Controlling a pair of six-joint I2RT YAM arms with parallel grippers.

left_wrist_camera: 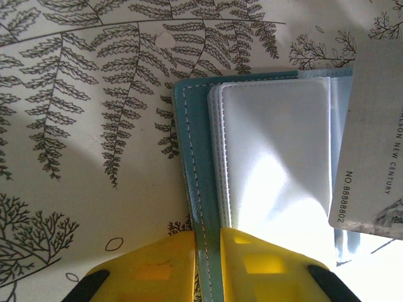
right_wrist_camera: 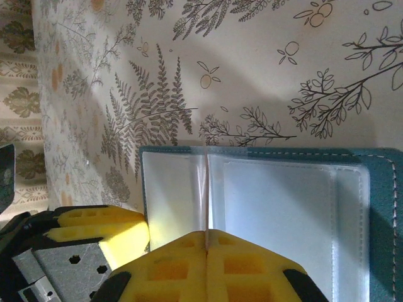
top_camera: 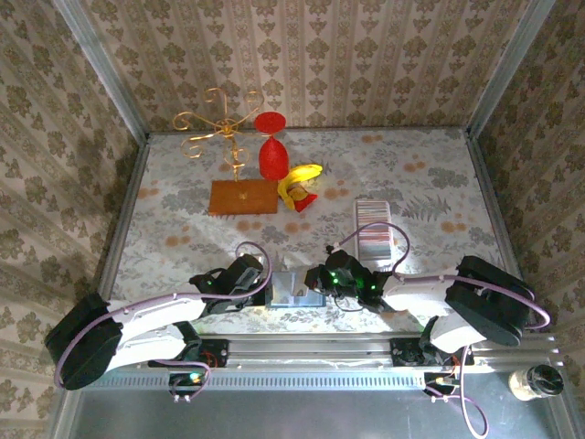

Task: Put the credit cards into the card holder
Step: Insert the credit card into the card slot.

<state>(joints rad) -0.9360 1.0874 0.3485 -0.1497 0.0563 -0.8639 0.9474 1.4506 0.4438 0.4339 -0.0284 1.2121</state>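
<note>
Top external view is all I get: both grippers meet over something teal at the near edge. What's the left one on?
Observer: The left gripper is part open around the stitched cover edge of the teal wallet.
Operator: And the right?
Observer: The right gripper is shut on one pale card, pinched edge-on so that it stands up over the open wallet.
Operator: Any card in a pocket?
Observer: The pale card with a printed number overlaps the wallet's right side in the left wrist view. The top pocket beside it looks empty.
</note>
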